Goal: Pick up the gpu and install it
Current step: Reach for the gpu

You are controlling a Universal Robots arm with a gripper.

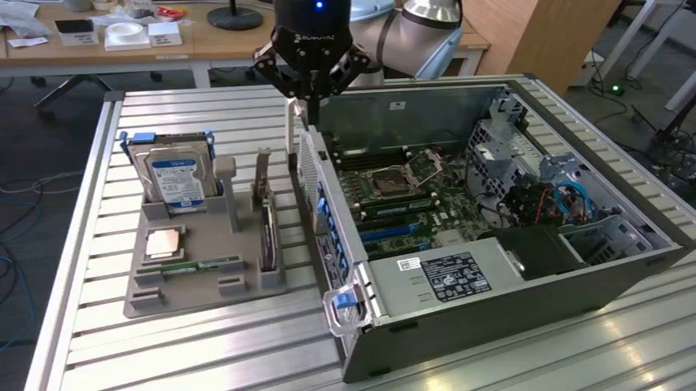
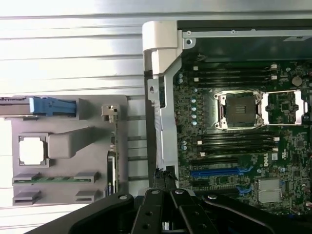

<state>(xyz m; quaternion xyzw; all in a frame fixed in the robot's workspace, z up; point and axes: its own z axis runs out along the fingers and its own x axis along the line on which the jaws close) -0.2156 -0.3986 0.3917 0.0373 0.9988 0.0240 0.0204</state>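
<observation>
1. The gripper [image 1: 308, 99] is hanging with its fingers pressed together and gripping nothing. It is pointing straight down over the far end of the computer case's rear wall [image 1: 326, 212], clear above it.
2. The gpu [image 1: 266, 216] is standing on its edge in a slot of the grey holder tray [image 1: 207, 289]. It is not touching the gripper. In the exterior view it is lying below the gripper, to the left and nearer the camera.
3. Its long axis is running alongside the rear wall, roughly parallel to it. In the wrist view the card [image 2: 111, 165] is showing edge-on, just beside the closed gripper [image 2: 165, 178], with its metal bracket end pointing away.
4. The rear wall is standing between the card and the motherboard [image 1: 413, 204], so I judge it to be the main obstacle to any path across. The blue expansion slot [image 1: 386, 234] is lying inside, past that wall.
5. On the card's other side, the tray is holding a hard drive [image 1: 178, 177] upright at its far end. A CPU [image 1: 163, 242] is lying flat and a RAM stick [image 1: 202, 265] is standing on its long edge closer to the camera. A grey post of the tray is rising just beside the card's far half, leaving little room there.
6. Tray and case are sitting close together on the slatted aluminium table [image 1: 196, 342].
</observation>
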